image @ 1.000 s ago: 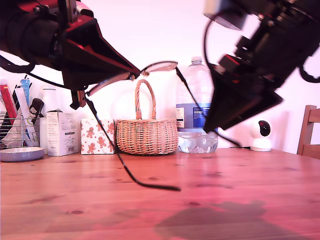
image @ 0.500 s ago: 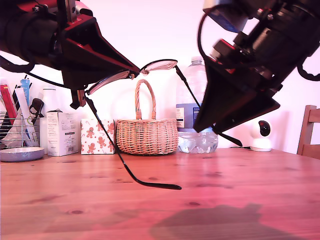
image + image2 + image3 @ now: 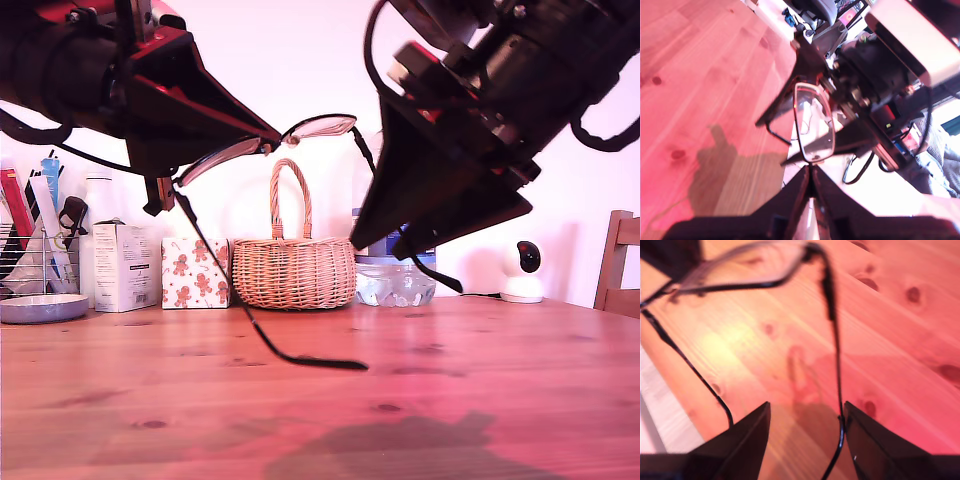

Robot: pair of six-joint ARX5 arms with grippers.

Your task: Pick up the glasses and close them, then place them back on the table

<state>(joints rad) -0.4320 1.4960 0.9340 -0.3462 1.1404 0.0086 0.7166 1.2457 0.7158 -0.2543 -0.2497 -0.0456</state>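
- Glasses [image 3: 268, 150] held in the air above the surface [image 3: 320, 400], upper middle of the exterior view, temples unfolded.
- My first tool [image 3: 265, 145] comes in from the exterior view's upper left; its tips are clamped on the frame near the bridge. In the first wrist view the dark fingers [image 3: 795, 192] meet at the lens rim, glasses [image 3: 812, 122] straight ahead.
- One lens sticks out past the tips toward the exterior view's right, other lens lies along the tool's underside.
- One temple hangs down from the exterior view's left hinge, its curved end low near the surface at frame centre; touching or not, cannot tell.
- Other temple slants down to the exterior view's right and passes behind my second tool [image 3: 395, 235], tip showing below it.
- Second wrist view: my second tool [image 3: 805, 415] is spread wide, one finger [image 3: 862, 440] touching or just beside that temple, the other finger clear; glasses [image 3: 830, 300] blurred.
- Second arm fills the exterior view's upper right.
- Background, far edge of the surface: basket [image 3: 293, 268], water bottle [image 3: 395, 280] partly hidden by the second arm, two small boxes [image 3: 126, 266], rack [image 3: 35, 260] at the exterior view's left edge, white camera [image 3: 522, 272], chair [image 3: 620, 262] at the right edge.
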